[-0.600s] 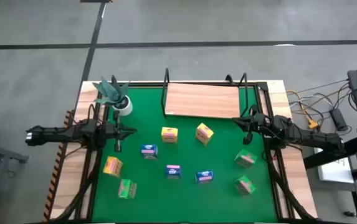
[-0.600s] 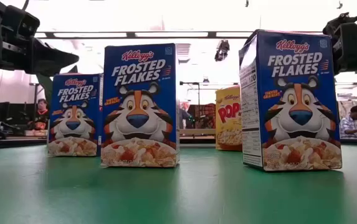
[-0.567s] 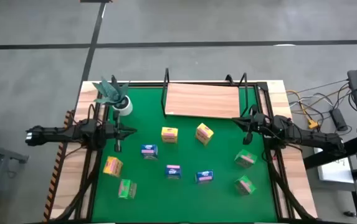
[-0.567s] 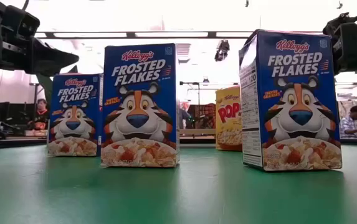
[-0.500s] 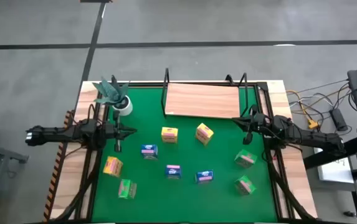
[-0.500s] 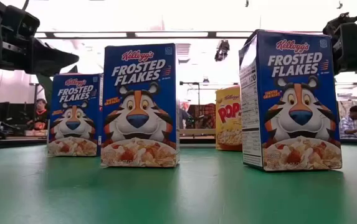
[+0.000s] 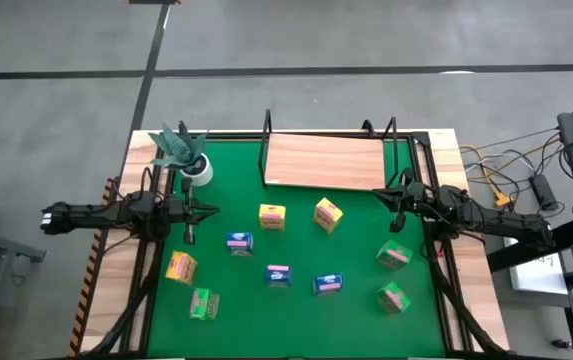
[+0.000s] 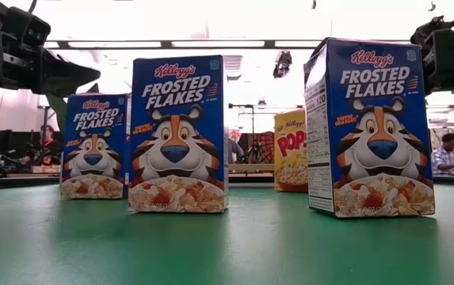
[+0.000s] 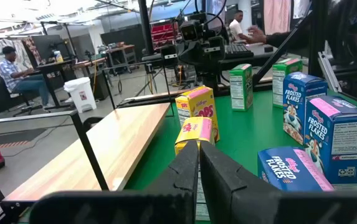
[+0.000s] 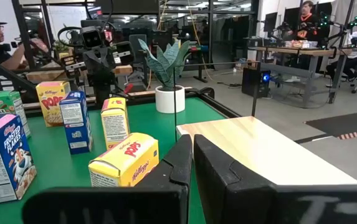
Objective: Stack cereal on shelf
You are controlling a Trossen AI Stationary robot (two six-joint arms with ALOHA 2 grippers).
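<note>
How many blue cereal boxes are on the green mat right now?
3. One small blue printed cereal box stands left of the mat's middle, another nearer the front centre, the third just right of that. The shelf holds none; none seem hidden.
</note>
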